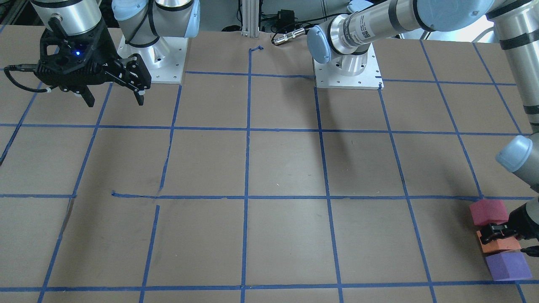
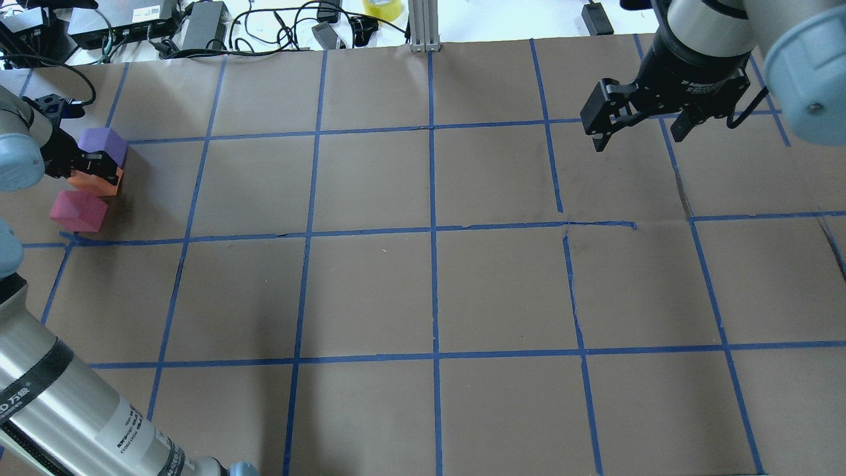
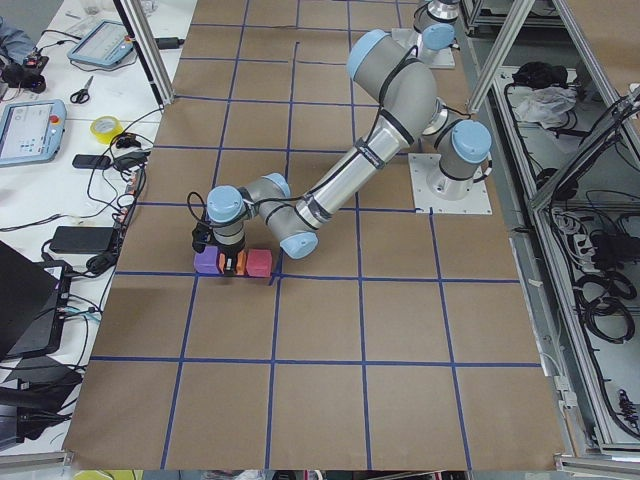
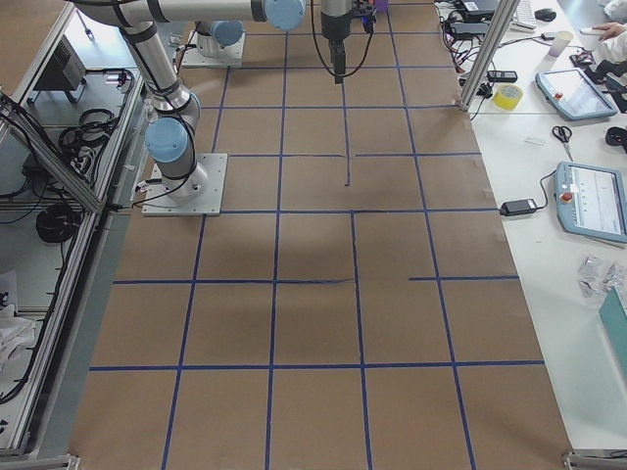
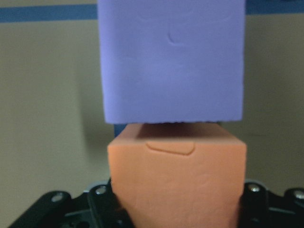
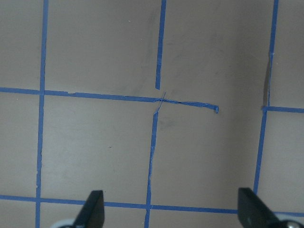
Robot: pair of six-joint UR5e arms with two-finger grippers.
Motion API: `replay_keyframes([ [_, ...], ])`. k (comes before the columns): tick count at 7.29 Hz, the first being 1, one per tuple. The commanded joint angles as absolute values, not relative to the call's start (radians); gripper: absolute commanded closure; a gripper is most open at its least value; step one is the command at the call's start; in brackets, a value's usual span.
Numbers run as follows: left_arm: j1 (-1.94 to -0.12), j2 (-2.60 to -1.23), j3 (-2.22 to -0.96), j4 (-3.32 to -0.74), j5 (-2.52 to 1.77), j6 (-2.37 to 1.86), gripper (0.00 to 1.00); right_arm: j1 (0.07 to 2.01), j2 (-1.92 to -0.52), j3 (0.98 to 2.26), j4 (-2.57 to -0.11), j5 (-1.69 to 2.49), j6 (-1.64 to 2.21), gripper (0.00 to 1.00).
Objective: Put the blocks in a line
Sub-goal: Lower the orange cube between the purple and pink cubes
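Observation:
Three foam blocks stand in a close row at the table's left end: purple block (image 2: 102, 143) (image 1: 507, 265) (image 5: 173, 61), orange block (image 2: 99, 186) (image 1: 499, 247) (image 5: 175, 180) in the middle, reddish-pink block (image 2: 78, 210) (image 1: 488, 211). The purple and orange blocks touch; the pink one sits just beside the orange. My left gripper (image 2: 92, 173) (image 1: 499, 237) (image 5: 175, 211) is low at the table, shut on the orange block. My right gripper (image 2: 638, 129) (image 1: 113, 94) (image 6: 173, 213) is open and empty, held above the table at the far right.
The table (image 2: 429, 291) is brown paper with a blue tape grid. Cables, power bricks and a yellow tape roll (image 2: 383, 8) lie beyond the far edge beside an aluminium post (image 2: 423, 26). The arm bases (image 1: 153, 63) (image 1: 347, 69) stand on the robot's side.

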State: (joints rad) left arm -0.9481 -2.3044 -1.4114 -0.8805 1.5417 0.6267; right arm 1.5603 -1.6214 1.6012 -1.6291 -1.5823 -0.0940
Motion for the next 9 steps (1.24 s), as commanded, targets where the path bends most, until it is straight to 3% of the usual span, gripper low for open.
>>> replay_keyframes([
  [1, -0.939, -2.306, -1.419, -0.873, 1.542, 0.634, 0.72, 1.560, -1.621, 1.601, -1.629, -1.583, -0.095, 0.00],
  [8, -0.940, -2.299, -1.433, -0.871, 1.540, 0.637, 0.71, 1.557, -1.620, 1.601, -1.632, -1.580, -0.086, 0.00],
  [9, -0.940, -2.301, -1.433, -0.871, 1.540, 0.637, 0.65, 1.557, -1.620, 1.601, -1.632, -1.580, -0.084, 0.00],
])
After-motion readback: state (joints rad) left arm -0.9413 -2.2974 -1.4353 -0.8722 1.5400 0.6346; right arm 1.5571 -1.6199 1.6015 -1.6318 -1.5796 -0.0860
